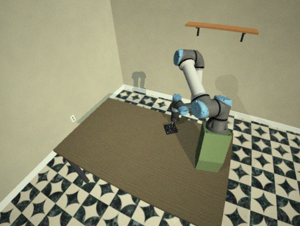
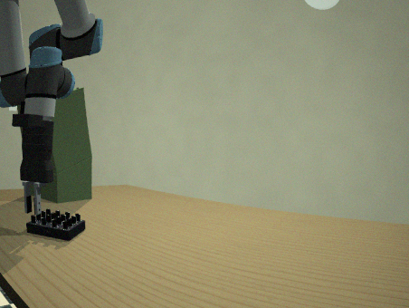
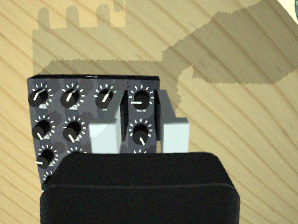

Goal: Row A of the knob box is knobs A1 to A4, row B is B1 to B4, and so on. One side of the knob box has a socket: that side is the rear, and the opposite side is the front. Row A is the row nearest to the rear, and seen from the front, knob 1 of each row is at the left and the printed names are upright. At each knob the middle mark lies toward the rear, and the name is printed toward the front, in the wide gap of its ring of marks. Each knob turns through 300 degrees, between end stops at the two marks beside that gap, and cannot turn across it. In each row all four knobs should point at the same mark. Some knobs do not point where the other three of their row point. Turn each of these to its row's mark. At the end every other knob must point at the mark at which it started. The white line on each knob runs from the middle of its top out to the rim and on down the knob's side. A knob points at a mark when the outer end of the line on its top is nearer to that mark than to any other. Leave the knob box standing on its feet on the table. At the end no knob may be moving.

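The black knob box (image 1: 170, 129) (image 2: 50, 232) (image 3: 91, 114) stands on the table. In the wrist view its rear row is at the top. Knob A4 (image 3: 141, 100) has its white line pointing left. The lines of A1 (image 3: 38, 97), A2 (image 3: 71, 97) and A3 (image 3: 105, 98) slant from lower left to upper right. The lines of B1 (image 3: 42, 131), B2 (image 3: 75, 131) and B4 (image 3: 141, 134) point to the lower right. My gripper (image 2: 33, 212) (image 3: 141, 105) is part-open and empty, with its fingers seen either side of A4, apparently just above it. B3 and most front knobs are hidden.
The wooden table (image 1: 133, 143) (image 2: 226, 254) carries the box. The green pedestal (image 1: 212, 151) (image 2: 74, 158) of the arm stands near the box. A wall shelf (image 1: 222, 28) hangs high behind. Neighbouring knobs stand close to the left finger.
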### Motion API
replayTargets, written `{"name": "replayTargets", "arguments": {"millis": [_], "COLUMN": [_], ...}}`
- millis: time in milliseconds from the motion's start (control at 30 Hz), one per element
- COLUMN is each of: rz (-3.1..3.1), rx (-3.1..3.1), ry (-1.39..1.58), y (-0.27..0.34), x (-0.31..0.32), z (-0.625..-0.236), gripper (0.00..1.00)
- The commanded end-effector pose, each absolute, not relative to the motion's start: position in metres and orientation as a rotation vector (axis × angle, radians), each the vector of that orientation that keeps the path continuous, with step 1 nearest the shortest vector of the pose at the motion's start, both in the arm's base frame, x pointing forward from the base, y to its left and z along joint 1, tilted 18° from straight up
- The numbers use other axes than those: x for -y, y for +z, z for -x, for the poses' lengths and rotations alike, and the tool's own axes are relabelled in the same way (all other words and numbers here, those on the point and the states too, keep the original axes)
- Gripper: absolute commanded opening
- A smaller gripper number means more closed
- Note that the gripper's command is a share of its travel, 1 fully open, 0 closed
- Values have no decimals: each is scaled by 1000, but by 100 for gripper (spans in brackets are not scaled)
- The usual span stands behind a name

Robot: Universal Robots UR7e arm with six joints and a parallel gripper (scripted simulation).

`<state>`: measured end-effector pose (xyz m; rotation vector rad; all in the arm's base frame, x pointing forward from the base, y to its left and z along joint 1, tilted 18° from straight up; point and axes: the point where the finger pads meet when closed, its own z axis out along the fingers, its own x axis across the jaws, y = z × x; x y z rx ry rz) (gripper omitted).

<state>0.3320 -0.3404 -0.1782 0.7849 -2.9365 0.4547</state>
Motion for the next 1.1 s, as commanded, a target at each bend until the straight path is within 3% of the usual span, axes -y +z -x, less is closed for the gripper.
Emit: {"name": "replayTargets", "arguments": {"millis": [0,1067], "rz": [-783,-782], "rx": [2938,2938], "ry": [461,461], "y": [-177,-189], "x": [343,347], "z": [-333,-333], "gripper": [46,46]}}
